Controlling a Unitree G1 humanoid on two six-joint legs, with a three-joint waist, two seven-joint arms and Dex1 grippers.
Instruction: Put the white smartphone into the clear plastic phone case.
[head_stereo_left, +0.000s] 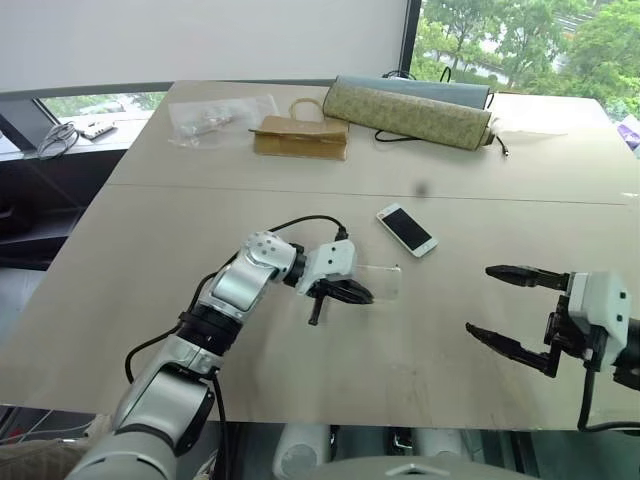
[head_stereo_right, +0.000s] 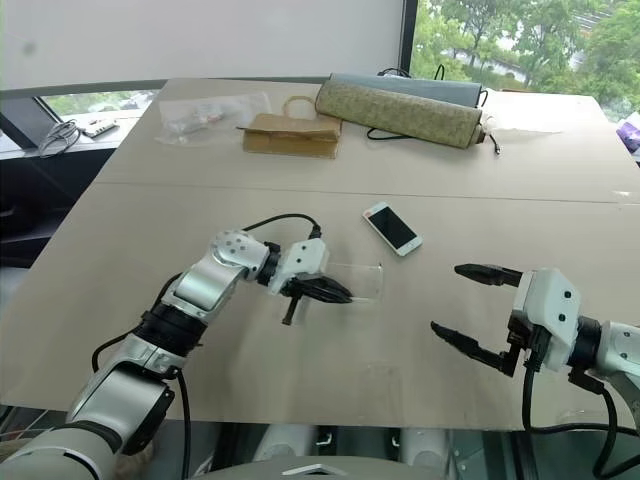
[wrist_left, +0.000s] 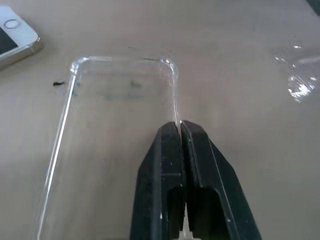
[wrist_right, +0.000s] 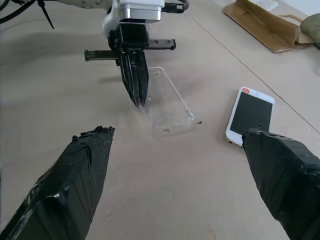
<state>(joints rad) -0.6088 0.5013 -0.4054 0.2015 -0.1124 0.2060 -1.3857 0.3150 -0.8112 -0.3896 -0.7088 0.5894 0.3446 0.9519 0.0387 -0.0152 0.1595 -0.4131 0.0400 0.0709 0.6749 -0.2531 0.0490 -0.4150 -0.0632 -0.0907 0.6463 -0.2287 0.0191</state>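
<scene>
Beige laminate table (head_stereo_left: 300, 400), seam across the middle. Head views: white smartphone (head_stereo_left: 407, 229) flat, screen up, mid-table past the seam's near side. Clear plastic phone case (head_stereo_left: 378, 281) just nearer and left of it, apart from it, pinched at one long rim by left gripper (head_stereo_left: 352, 293), fingers closed on that rim. Right gripper (head_stereo_left: 503, 307) off to the right, spread wide, holding nothing, well apart from both. Far edge clutter: brown paper bag (head_stereo_left: 300, 135) lying flat, crinkled clear plastic bag (head_stereo_left: 215, 118) left of it, rolled patterned mat (head_stereo_left: 410, 113) right of it with a dark cord (head_stereo_left: 405, 138) beside. Nothing between phone and case.

Left wrist view: black fingers (wrist_left: 165, 170) pressed together on case rim (wrist_left: 172, 95); case rounded corners clear, table showing through; phone corner (wrist_left: 15, 37) with round home button near the case's far end; small dark speck (wrist_left: 58, 83) on table.

Right wrist view: taped black fingertips (wrist_right: 75, 185) far apart; case (wrist_right: 167, 107) and left gripper (wrist_right: 137, 95) ahead; phone (wrist_right: 250, 115) beside, small red-orange mark at its far end, unreadable. No legible writing anywhere.
</scene>
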